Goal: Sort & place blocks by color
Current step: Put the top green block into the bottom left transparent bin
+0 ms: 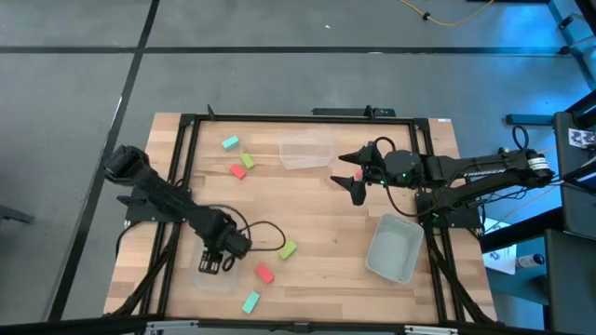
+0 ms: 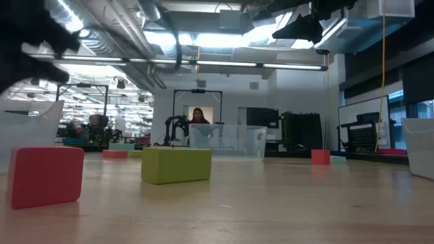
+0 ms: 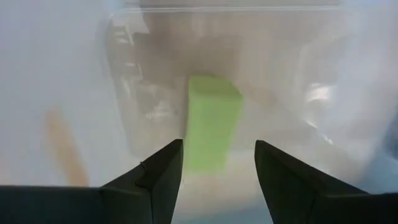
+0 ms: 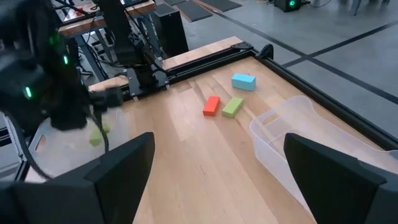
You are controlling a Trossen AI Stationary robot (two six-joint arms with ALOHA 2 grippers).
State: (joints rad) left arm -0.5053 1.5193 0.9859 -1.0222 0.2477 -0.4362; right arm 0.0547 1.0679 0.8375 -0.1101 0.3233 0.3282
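Starting on the left: your left gripper [image 1: 215,263] hangs over a clear plastic tub [image 1: 226,280] at the table's front-left corner, fingers spread apart with nothing pinched. A lime green block [image 3: 211,121] lies on that tub's see-through floor, just past the fingertips, smooth and matte with squared edges.

Loose on the pale wood-plank table [image 1: 307,223] I count eight more small rectangular blocks. Near the front, right of that tub: one lime green [image 1: 288,248], one red-pink [image 1: 264,273], one teal [image 1: 250,301]. Near the back: one teal [image 1: 230,142], one lime green [image 1: 248,160], one red-pink [image 1: 238,170]. Beneath your right gripper: one red-pink, one teal.

A second clear tub [image 1: 306,150] sits at the back middle, thin-walled with rounded corners. The middle of the table is bare wood, so there's open room there.

Your right gripper [image 1: 353,178] hovers up off the table, right of the back tub, fingers wide and empty. A third tub [image 1: 394,248] sits tilted toward the front-right edge. A black frame rail [image 1: 307,117] runs round the tabletop.
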